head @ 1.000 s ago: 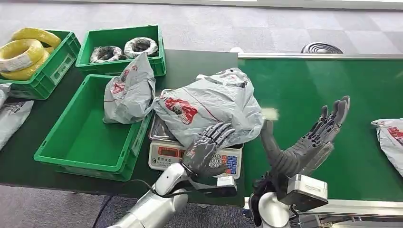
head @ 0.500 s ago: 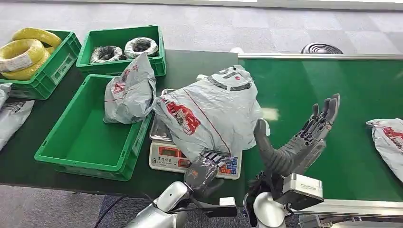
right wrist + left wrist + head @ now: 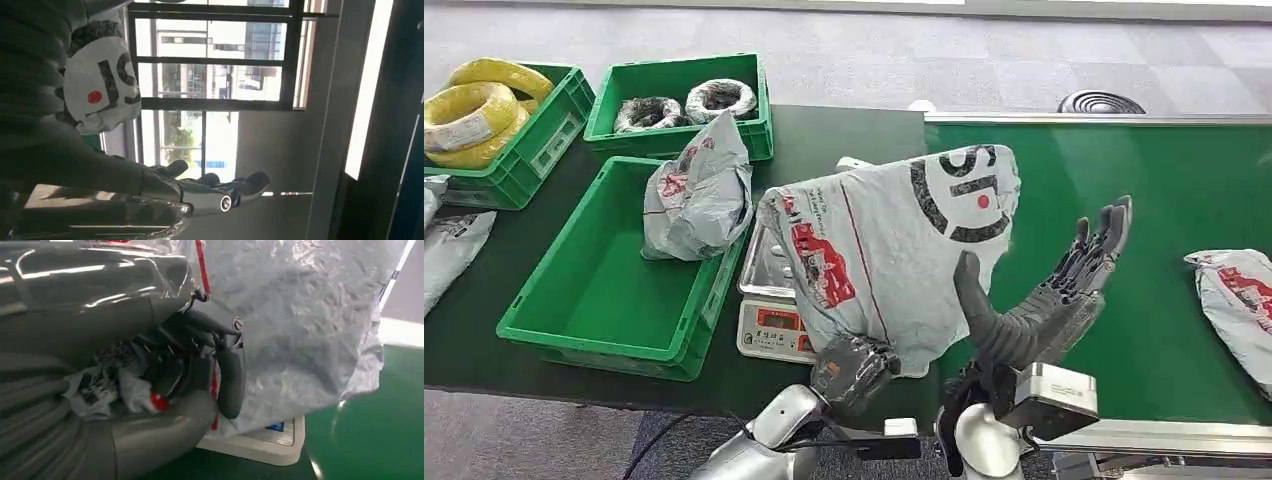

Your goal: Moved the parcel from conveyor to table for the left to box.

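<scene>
Yellow cable coils [image 3: 472, 110] are held in a green crate [image 3: 544, 140] at the far left; wrapped coils [image 3: 686, 103] lie in a second crate [image 3: 754, 100]. A grey bag [image 3: 699, 190] leans inside another crate [image 3: 594, 300].

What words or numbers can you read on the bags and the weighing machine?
Big grey plastic parcel gripped by the left hand: large black letters, only an "S" clear; red print blurred.
White electronic scale: display and buttons too small.
Smaller grey bag: red print blurred.
</scene>
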